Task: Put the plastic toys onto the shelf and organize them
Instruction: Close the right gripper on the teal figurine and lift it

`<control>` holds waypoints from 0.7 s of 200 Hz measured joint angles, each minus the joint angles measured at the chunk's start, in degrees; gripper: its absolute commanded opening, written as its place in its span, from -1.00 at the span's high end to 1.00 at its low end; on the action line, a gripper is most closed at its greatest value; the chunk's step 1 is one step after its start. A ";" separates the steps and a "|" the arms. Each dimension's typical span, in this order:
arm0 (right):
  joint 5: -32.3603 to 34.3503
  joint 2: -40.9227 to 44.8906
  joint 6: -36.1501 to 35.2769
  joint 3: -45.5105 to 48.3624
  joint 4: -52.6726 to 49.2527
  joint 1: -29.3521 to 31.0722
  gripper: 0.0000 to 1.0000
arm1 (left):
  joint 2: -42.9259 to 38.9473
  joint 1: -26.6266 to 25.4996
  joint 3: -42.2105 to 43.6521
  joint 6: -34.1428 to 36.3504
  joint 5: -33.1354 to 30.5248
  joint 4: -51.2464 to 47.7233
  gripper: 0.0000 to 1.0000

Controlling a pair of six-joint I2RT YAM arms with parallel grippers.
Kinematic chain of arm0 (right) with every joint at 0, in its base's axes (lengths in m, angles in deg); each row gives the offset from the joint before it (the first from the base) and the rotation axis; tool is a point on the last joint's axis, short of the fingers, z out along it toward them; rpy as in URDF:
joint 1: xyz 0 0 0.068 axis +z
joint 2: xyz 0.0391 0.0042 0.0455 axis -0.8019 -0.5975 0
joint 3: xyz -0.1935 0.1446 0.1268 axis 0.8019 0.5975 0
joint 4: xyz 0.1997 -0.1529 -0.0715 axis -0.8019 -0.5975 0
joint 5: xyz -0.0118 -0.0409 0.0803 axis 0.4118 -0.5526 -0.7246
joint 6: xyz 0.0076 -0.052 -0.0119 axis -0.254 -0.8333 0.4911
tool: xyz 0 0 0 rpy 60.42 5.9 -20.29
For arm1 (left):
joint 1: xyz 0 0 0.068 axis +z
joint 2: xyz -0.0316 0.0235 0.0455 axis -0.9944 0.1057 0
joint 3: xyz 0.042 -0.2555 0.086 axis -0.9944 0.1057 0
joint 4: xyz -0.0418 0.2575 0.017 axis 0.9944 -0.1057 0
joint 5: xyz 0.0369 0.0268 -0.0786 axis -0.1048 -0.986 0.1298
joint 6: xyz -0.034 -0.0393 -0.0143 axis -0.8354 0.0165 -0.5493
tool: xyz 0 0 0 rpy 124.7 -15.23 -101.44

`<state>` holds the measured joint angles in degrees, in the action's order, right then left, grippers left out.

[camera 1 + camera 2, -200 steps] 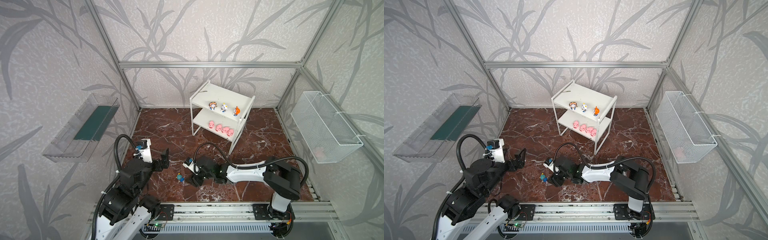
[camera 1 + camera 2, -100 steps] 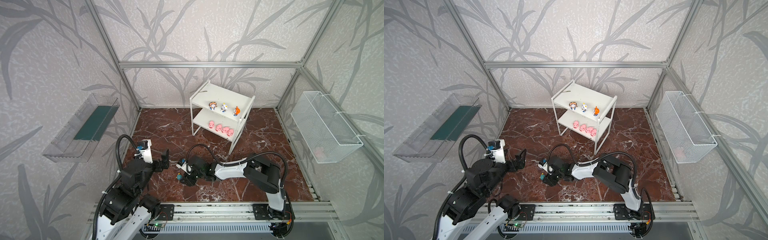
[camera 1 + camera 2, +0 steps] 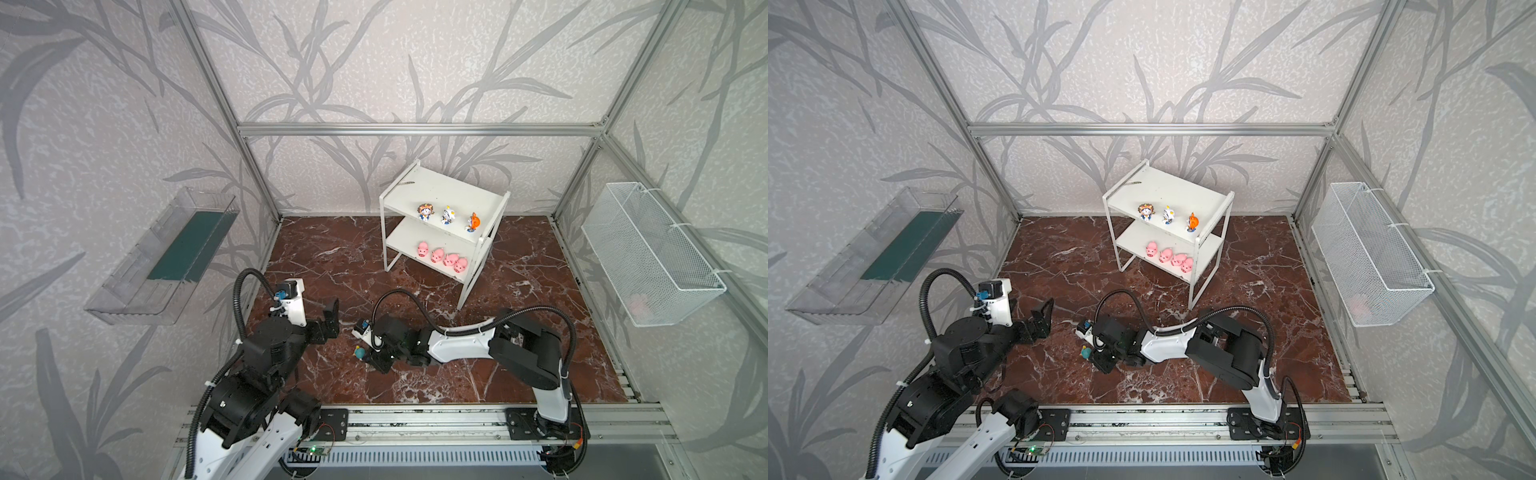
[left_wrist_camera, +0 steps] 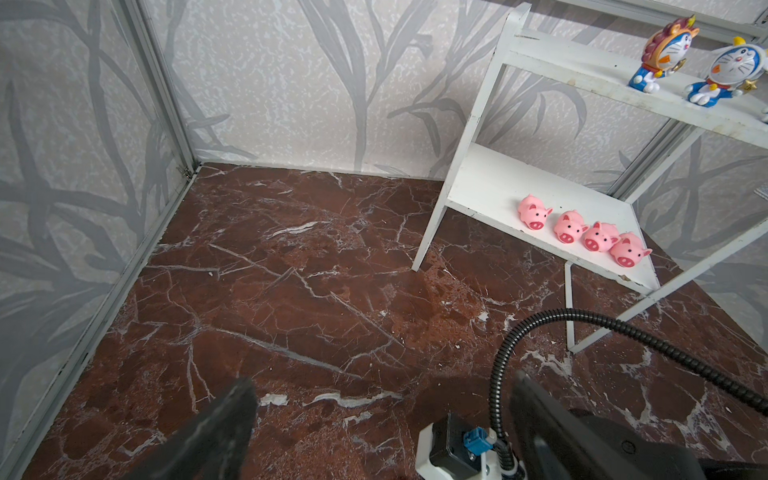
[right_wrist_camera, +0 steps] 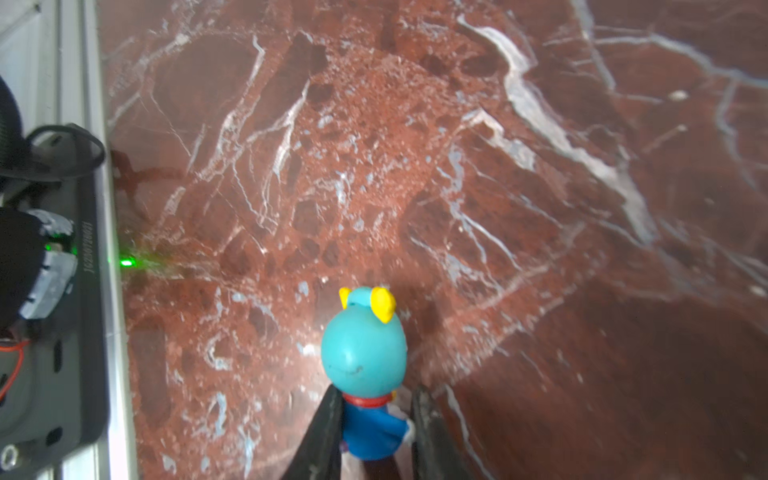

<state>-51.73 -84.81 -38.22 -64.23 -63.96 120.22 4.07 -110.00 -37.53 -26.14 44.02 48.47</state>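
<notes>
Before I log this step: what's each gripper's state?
Left gripper: open, empty.
Right gripper: shut on the teal figurine.

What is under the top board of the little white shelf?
Four round pink plastic pigs sit in a row on the lower board of the white shelf. From above, the top board covers that board's back part.

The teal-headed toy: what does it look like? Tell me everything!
The teal-headed toy looks like smooth plastic: a round teal head with two yellow bumps, a red collar and a blue body. The right claw is shut on its body, one black finger each side, head sticking out past the tips. It is low over the marble floor; whether it touches is unclear.
</notes>
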 measured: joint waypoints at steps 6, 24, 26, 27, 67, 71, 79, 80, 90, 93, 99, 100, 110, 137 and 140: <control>1.18 0.90 -0.24 0.92 -0.26 0.07 0.58 | 0.17 -0.02 0.00 0.02 0.02 0.00 -0.92; 5.40 4.24 -0.70 4.42 -0.98 0.07 0.66 | 0.85 0.00 0.00 0.02 0.26 0.09 -0.92; 5.70 4.68 -0.72 4.87 -1.09 0.07 0.66 | 0.92 -0.02 0.00 0.02 0.26 0.09 -0.92; 5.92 4.85 -0.72 5.05 -1.16 0.07 0.66 | 0.94 -0.02 0.00 0.02 0.28 0.11 -0.92; 22.91 11.80 -1.05 10.99 -5.09 1.29 0.71 | 1.55 -0.02 0.02 0.02 0.79 0.48 -0.92; 25.35 11.89 -1.03 11.04 -5.81 1.70 0.71 | 1.70 0.00 0.02 0.02 0.90 0.61 -0.92; 29.51 11.85 -0.81 11.06 -7.04 2.54 0.72 | 2.05 -0.02 0.02 0.02 0.98 0.92 -0.93; 30.14 11.82 -0.83 11.06 -7.32 2.69 0.72 | 2.10 -0.02 0.02 0.02 1.03 0.94 -0.92; 35.54 11.34 -0.39 11.04 -9.27 3.93 0.69 | 2.71 0.00 0.02 0.02 1.29 1.20 -0.92; 37.31 11.10 -0.26 11.02 -10.01 4.37 0.68 | 2.86 -0.02 0.04 0.02 1.33 1.25 -0.92; 40.11 10.47 -0.15 10.80 -11.50 5.16 0.64 | 3.15 -0.02 0.04 0.02 1.49 1.38 -0.92; 40.74 10.29 -0.13 10.71 -11.85 5.33 0.64 | 3.17 0.00 0.04 0.02 1.51 1.38 -0.92; 45.35 8.87 -0.17 9.88 -13.84 6.86 0.58 | 3.45 0.00 0.11 0.00 1.68 1.44 -0.92; 52.46 6.40 -2.10 8.15 -16.44 12.24 -0.14 | 3.72 0.00 0.31 0.02 1.92 1.53 -0.92; 52.78 6.40 -2.58 8.22 -16.48 12.90 -0.22 | 3.74 0.00 0.31 0.00 1.95 1.53 -0.93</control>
<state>1.05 -78.40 -40.80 -56.02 -80.44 133.12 7.81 -110.00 -37.22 -26.14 45.96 50.00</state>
